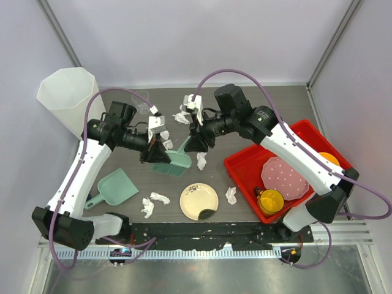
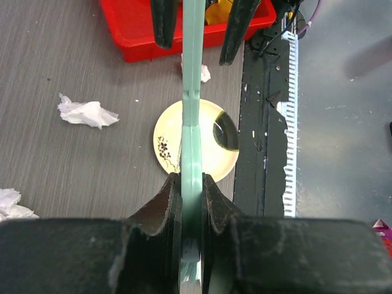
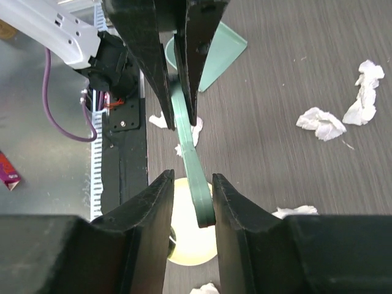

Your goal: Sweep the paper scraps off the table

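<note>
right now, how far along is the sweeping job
Nothing is swept yet: paper scraps still dot the table, and the green dustpan lies unused. In hand: the left end effector is shut on the green brush, whose handle tip sits between the open fingers of the right end effector. All the sweeping is left.

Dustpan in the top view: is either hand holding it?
No; the dustpan lies free on the table, with nothing gripping it.
</note>
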Tool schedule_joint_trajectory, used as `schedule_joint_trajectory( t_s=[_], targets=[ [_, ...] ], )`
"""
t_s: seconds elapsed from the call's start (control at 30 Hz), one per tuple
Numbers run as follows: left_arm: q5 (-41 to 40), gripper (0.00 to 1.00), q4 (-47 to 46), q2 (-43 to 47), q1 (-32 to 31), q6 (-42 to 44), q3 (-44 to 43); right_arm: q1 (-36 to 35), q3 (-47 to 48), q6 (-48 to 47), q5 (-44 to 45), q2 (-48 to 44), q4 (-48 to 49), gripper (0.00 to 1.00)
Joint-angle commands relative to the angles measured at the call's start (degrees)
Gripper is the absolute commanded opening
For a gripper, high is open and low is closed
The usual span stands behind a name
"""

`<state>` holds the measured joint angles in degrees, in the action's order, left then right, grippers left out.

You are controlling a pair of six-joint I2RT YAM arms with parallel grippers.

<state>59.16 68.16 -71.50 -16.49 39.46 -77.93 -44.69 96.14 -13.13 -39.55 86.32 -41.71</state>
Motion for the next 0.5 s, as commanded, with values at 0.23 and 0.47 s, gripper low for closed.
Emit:
schedule_joint_trajectory(
  t_s=[0.23, 0.47],
  targets=[
    [1.8, 0.0, 1.7, -0.2, -0.5, 1.4, -2.8, -1.1, 3.5, -2.9, -0.2, 0.7, -3.2, 0.32],
    [2.3, 0.0, 3.0, -0.3, -0.8, 2.3, -3.5, -1.5, 4.1, -3.4, -1.8, 0.8, -2.9, 0.29]
  ],
)
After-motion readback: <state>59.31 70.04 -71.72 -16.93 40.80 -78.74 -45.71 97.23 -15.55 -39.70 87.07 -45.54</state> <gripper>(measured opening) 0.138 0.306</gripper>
